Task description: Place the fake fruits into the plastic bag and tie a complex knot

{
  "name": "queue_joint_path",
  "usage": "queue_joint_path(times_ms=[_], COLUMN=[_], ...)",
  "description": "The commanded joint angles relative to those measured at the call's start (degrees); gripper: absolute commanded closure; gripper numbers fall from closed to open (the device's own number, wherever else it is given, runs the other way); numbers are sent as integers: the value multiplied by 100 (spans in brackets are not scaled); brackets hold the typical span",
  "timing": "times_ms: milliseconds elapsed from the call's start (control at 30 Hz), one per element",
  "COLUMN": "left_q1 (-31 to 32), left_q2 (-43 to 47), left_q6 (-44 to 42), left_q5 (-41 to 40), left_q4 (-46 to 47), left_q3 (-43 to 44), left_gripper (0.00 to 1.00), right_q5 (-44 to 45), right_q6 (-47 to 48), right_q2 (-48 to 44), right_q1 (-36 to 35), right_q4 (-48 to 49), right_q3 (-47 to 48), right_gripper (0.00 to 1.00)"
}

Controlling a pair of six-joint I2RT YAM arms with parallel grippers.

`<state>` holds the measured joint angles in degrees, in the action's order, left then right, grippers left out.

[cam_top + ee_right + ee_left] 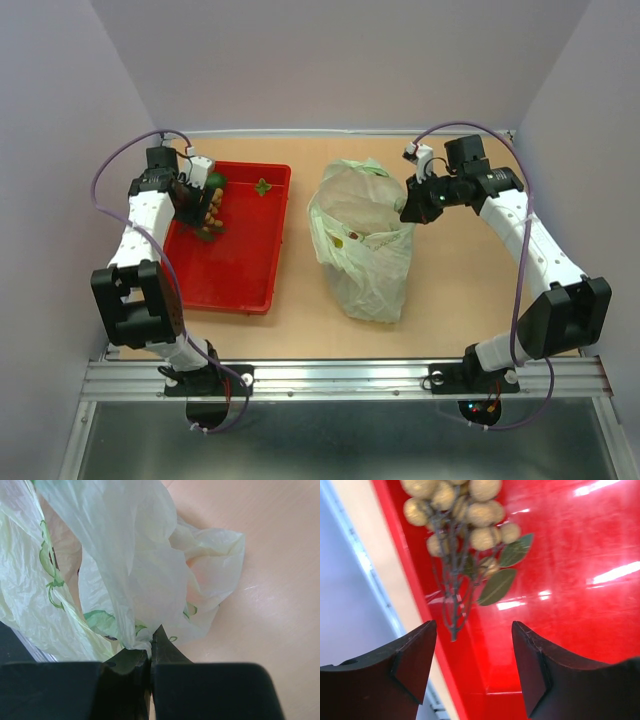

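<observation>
A brownish bunch of small round fake fruits with grey stems and green leaves lies in the red tray by its left wall. My left gripper hovers over it, open, with nothing between its fingers; the stem tip is just ahead of the left finger. From above, the left gripper covers much of the bunch. The pale-green plastic bag stands at mid-table with a few fruits showing dimly through it. My right gripper is shut on a gathered fold of the bag at its right rim.
The red tray sits left of the bag, with a small green leafy piece near its far right corner and a green round piece beside my left gripper. Bare wooden table lies to the right of the bag. Walls close in on three sides.
</observation>
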<state>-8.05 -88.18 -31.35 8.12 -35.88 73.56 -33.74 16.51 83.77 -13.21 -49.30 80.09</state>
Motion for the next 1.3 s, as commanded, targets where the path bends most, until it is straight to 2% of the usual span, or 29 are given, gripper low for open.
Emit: queue_joint_path(times_ms=[0, 233, 433, 533, 567, 600, 633, 667, 700, 733, 967, 1000, 1033, 1067, 1233, 1267], left_q1=[-82, -74, -73, -74, -73, -73, -82, -74, -82, -82, -56, 5, 171, 173, 1349, 1559], left_q2=[-76, -620, -990, -1157, -1175, -1184, -1132, -1001, -999, -799, 327, 589, 705, 819, 1513, 1610], left_q6=[-213, -424, -301, -257, -257, -257, -231, -231, -257, -248, -476, -520, -434, -433, 796, 989], left_q5=[-663, -663, -601, -601, -566, -444, -356, -77, -74, 257, 2938, 3454, 3616, 3679, 2916, 2819], left_q4=[265, 204, 204, 222, 152, 99, 55, -50, -120, -243, -1262, -1281, -1194, -1080, 412, 1111], left_q3=[-70, 27, 62, 71, 106, 210, 264, 403, 483, 701, 2239, 2346, 2512, 2514, 2410, 2278], left_gripper=[28, 30, 41, 54, 61, 74, 79, 91, 97, 100, 100, 100, 100, 100, 100, 100], right_q5=[-125, -98, -89, -81, -72, -63, -46, -45, -45, -45, -19, -28, -36, -45, -194, -221], right_q6=[-60, -87, -78, -69, -61, -52, -43, -34, -25, -17, 1, 1, 1, 1, -87, -96], right_q2=[-220, -229, -238, -229, -229, -229, -229, -229, -229, -229, -159, -150, -124, -124, -18, -10], right_q1=[-41, -41, -41, -41, -41, -41, -32, -41, -41, -41, -41, -41, -41, -41, -41, -41], right_q4=[140, 149, 166, 175, 175, 175, 175, 175, 175, 175, 175, 175, 175, 184, 184, 192], right_q3=[-91, -82, -134, -126, -126, -126, -126, -126, -126, -126, -73, -64, -29, -29, 76, 85], right_gripper=[99, 99, 100, 100, 100, 100, 99, 100, 100, 100, 100, 100, 99, 99, 100, 99])
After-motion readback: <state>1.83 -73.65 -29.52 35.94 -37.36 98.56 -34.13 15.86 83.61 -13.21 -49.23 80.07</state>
